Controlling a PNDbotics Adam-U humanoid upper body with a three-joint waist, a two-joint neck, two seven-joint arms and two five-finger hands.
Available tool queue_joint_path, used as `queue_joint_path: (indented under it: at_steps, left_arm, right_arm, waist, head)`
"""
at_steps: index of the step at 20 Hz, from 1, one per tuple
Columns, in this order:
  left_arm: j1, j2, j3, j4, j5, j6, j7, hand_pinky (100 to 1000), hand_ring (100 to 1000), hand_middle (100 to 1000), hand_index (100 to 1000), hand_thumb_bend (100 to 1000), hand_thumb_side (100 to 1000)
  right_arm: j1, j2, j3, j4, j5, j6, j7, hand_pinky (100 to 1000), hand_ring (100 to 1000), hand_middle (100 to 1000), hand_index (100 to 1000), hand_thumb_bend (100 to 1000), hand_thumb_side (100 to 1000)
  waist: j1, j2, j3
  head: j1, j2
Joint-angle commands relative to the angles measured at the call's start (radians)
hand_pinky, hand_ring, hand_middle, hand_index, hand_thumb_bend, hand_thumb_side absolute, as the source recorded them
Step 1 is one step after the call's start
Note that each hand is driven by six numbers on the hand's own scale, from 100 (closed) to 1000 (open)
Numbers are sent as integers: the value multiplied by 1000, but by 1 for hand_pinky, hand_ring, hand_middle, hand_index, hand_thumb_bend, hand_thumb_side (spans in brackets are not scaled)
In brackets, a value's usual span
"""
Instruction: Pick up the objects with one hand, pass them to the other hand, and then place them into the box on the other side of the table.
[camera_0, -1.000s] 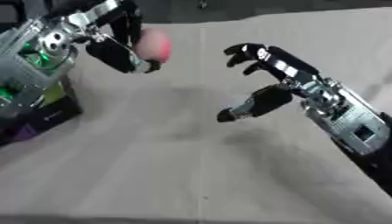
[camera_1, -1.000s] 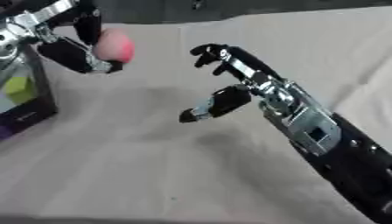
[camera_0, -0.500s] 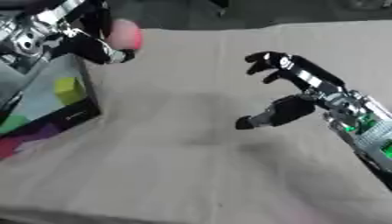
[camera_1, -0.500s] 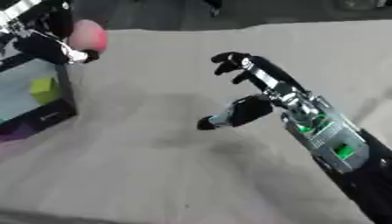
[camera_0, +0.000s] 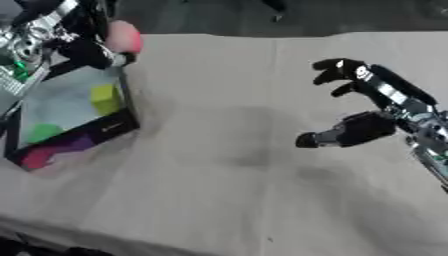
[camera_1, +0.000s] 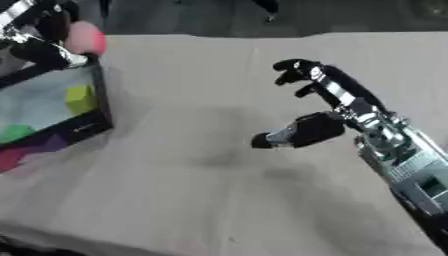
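Both views looked down from the head onto the cloth-covered table, facing forward, close above the work; right eye view sat slightly rightward, so the box fell nearer its left edge; shared nearly all: box at left, right hand at right, left hand upper left, dark far edge.

Black hand, silver-jointed arm

The table wore a matt beige cloth with faint creases. The box on the left had smooth dark walls and a pale, slightly shiny floor. The pink ball looked soft and matt. Both hands, left and right, showed glossy black plastic with silver metal.
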Motion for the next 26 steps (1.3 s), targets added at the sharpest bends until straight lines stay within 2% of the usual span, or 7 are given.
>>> queue_joint_path:
  at_steps: [1, 12, 17, 18, 20, 23, 26]
  left_arm:
    - [-5, 43, 34, 32, 0, -1, 21, 540, 398, 390, 327, 566, 100]
    - [14, 34, 71, 169, -32, -5, 58, 559, 417, 408, 347, 580, 100]
    - [18, 34, 74, 206, -76, -9, 64, 685, 575, 550, 546, 645, 100]
    - [18, 34, 73, 211, -100, -8, 60, 723, 637, 599, 613, 678, 100]
    - [20, 35, 74, 221, -156, -1, 50, 801, 782, 717, 742, 947, 125]
    - [22, 34, 82, 235, -246, 23, 27, 819, 816, 740, 771, 1000, 238]
    - [22, 31, 95, 244, -308, 50, 5, 808, 798, 734, 766, 1000, 265]
  right_arm:
    - [-7, -22, -17, -24, -5, 1, -7, 762, 869, 719, 881, 859, 253]
    - [1, -24, -28, -30, -1, 6, -23, 760, 869, 717, 880, 861, 255]
    - [3, -25, -30, -32, -1, 8, -27, 760, 869, 717, 880, 862, 256]
    - [4, -26, -30, -33, -1, 8, -28, 759, 868, 716, 880, 862, 256]
    - [5, -27, -31, -34, -2, 9, -30, 759, 868, 716, 879, 862, 256]
    - [5, -28, -32, -34, -2, 10, -32, 759, 868, 715, 879, 863, 257]
    - [7, -29, -34, -38, -7, 9, -34, 760, 869, 710, 880, 861, 255]
  waist:
    - [-15, -2, 1]
    - [-23, 4, -6]
    - [-24, 5, -10]
    - [-24, 5, -10]
    - [-24, 5, -11]
    - [-22, 5, -12]
    - [-21, 2, -12]
  head:
    - [13, -7]
    - [34, -4]
    - [33, -4]
    - [33, -3]
    - [33, -3]
    - [31, -1]
    - [28, 1]
